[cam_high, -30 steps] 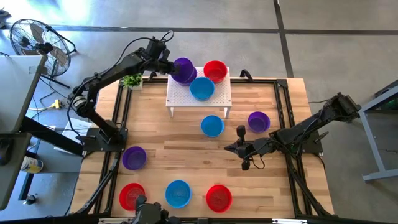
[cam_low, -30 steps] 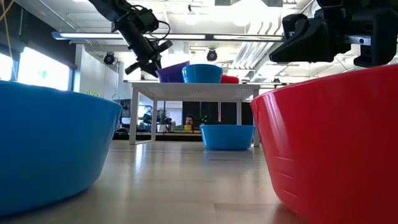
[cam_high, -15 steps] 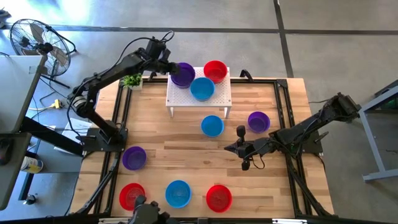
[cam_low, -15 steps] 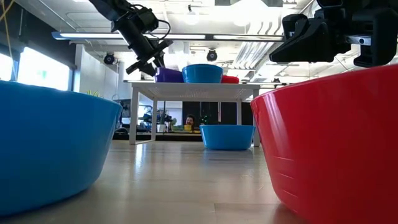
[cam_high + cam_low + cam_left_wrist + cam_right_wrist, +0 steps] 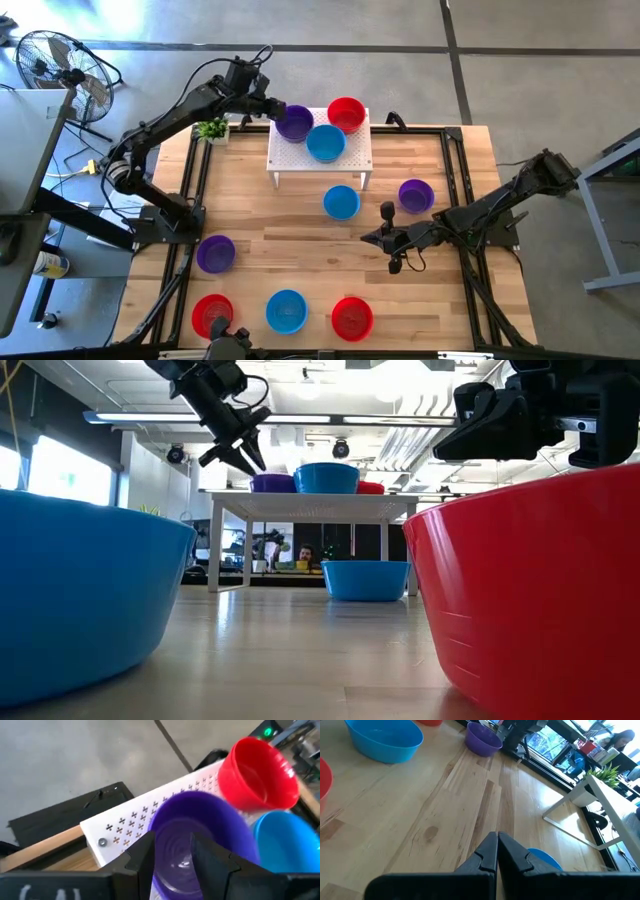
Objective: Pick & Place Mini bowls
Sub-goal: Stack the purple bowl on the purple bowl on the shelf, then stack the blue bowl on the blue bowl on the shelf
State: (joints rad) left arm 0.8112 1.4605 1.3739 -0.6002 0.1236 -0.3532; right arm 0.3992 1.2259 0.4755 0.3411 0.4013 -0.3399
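Three mini bowls sit upright on the white perforated stand [image 5: 300, 160]: a purple one [image 5: 293, 122], a blue one [image 5: 325, 143] and a red one [image 5: 346, 114]. My left gripper [image 5: 271, 109] hovers open just above and to the left of the purple bowl [image 5: 272, 483]. In the left wrist view its fingers [image 5: 145, 857] stand over that bowl's rim without touching it. My right gripper [image 5: 368, 238] is shut and hovers over the table's middle, near a blue bowl [image 5: 341, 202].
Other bowls stand on the table: purple [image 5: 416, 195] at the right, purple [image 5: 215, 254] at the left, and red [image 5: 211, 315], blue [image 5: 286, 310] and red [image 5: 351, 317] along the near edge. A small green plant [image 5: 211, 129] stands left of the stand.
My left gripper has opened and let go of the purple bowl, then risen and drawn back a little toward the table's left edge. The bowl, held tilted above the stand before, now sits level on the stand's far left corner.
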